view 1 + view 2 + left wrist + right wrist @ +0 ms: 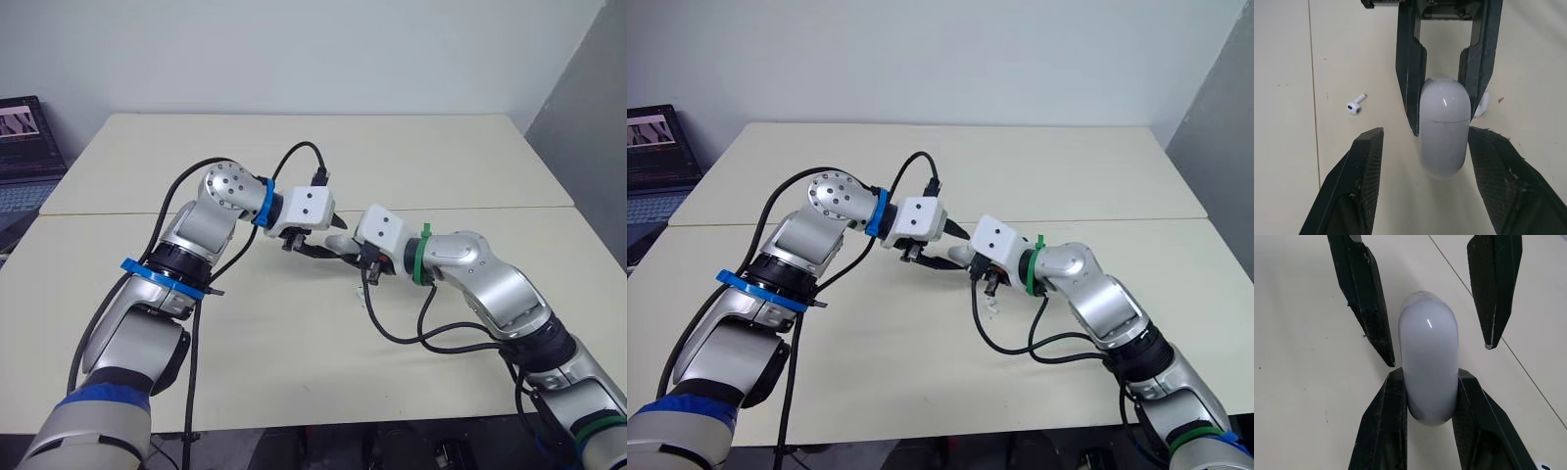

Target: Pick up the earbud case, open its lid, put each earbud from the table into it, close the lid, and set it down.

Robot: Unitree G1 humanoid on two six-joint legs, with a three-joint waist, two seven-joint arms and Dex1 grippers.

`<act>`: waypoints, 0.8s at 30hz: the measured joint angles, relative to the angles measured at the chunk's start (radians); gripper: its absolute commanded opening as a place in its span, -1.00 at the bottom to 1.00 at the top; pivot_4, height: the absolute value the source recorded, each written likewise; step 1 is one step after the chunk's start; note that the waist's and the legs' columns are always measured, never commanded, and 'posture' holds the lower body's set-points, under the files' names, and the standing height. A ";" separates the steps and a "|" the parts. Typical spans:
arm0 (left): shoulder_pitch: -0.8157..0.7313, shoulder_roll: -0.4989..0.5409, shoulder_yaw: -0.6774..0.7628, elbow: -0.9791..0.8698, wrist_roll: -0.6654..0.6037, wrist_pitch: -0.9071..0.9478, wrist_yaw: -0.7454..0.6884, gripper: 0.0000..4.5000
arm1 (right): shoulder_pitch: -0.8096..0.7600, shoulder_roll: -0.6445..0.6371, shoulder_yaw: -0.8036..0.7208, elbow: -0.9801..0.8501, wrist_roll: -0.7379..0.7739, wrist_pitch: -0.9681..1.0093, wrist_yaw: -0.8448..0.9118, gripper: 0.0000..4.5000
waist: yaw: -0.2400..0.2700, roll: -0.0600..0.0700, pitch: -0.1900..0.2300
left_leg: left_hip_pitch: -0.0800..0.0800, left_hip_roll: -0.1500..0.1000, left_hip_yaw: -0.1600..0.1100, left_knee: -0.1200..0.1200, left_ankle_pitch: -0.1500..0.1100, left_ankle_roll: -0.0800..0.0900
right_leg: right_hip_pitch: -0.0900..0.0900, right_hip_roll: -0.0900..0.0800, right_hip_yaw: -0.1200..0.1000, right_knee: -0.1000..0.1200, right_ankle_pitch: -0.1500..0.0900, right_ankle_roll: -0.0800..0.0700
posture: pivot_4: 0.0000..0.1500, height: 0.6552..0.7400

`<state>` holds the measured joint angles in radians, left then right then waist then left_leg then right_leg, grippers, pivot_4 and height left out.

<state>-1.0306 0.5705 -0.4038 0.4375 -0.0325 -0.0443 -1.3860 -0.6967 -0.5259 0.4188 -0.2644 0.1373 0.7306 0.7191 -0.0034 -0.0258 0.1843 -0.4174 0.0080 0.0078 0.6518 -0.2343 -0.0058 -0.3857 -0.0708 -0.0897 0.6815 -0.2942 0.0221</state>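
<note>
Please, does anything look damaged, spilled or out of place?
Nothing stands out. The right gripper holds the earbud case, shut and intact, the open left gripper straddling it. One earbud and a second earbud lie on the table, as expected.

Head pair: set high, facing forward and down over both arms, far enough back to take in most of the table.
Left wrist: very near, looking along the left gripper at the case.
Right wrist: nearer yet, facing the opposite way along the right gripper.
Shared: the two wrist views meet head-on, each showing the case and the other gripper.
</note>
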 measured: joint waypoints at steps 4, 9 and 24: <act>0.000 -0.005 0.004 0.001 0.003 -0.004 -0.003 -0.31 | -0.001 0.005 -0.004 -0.006 -0.005 0.002 -0.001 -0.64 | 0.000 0.000 0.000 | -0.001 0.000 0.000 0.002 0.000 0.000 | 0.000 0.000 0.000 0.000 0.000 0.000 | 1.00 1.00; 0.001 -0.005 0.004 0.001 0.004 -0.003 -0.022 -0.67 | -0.005 0.009 -0.007 -0.006 -0.018 0.008 0.004 -0.64 | 0.000 0.000 0.000 | -0.002 0.001 0.000 0.006 0.000 0.000 | 0.000 0.000 0.000 0.002 0.001 -0.001 | 1.00 1.00; 0.046 -0.016 0.089 -0.060 -0.097 0.294 -0.041 -0.67 | 0.068 -0.013 -0.098 -0.087 0.026 0.006 0.061 0.58 | 0.000 0.000 0.000 | -0.004 0.001 -0.001 0.010 0.000 0.000 | 0.000 0.001 0.001 0.001 0.003 -0.001 | 1.00 1.00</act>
<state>-0.9844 0.5542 -0.3152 0.3778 -0.1294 0.2496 -1.4269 -0.6288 -0.5387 0.3212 -0.3513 0.1634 0.7363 0.7801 -0.0032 -0.0258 0.1843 -0.4214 0.0091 0.0065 0.6617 -0.2345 -0.0055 -0.3855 -0.0698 -0.0889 0.6824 -0.2914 0.0210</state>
